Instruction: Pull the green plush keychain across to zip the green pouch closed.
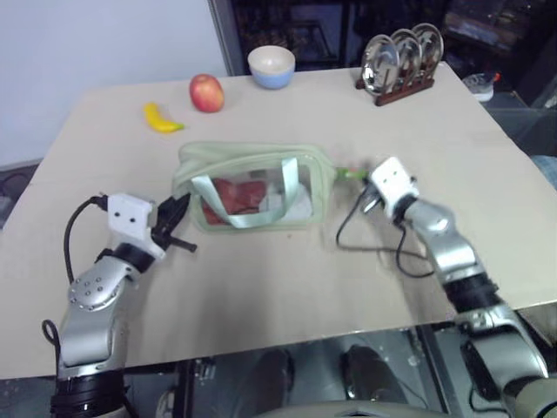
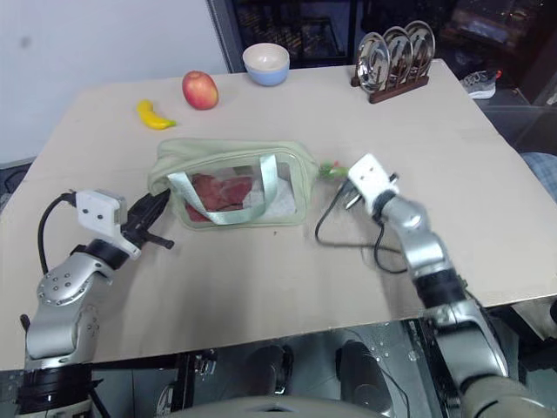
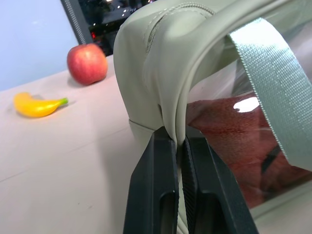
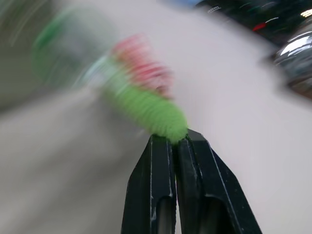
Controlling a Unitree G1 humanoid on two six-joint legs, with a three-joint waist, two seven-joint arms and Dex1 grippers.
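The green pouch lies in the middle of the table, with red contents behind its clear side and its pale strap draped over the front. My left gripper is shut on the fabric seam at the pouch's left end. The green plush keychain sticks out from the pouch's right end. My right gripper is level with it just to the right, fingers shut on the plush's tip.
A banana, an apple and a bowl stand along the table's far side. A rack of metal plates is at the far right. A black cable loops on the table under my right arm.
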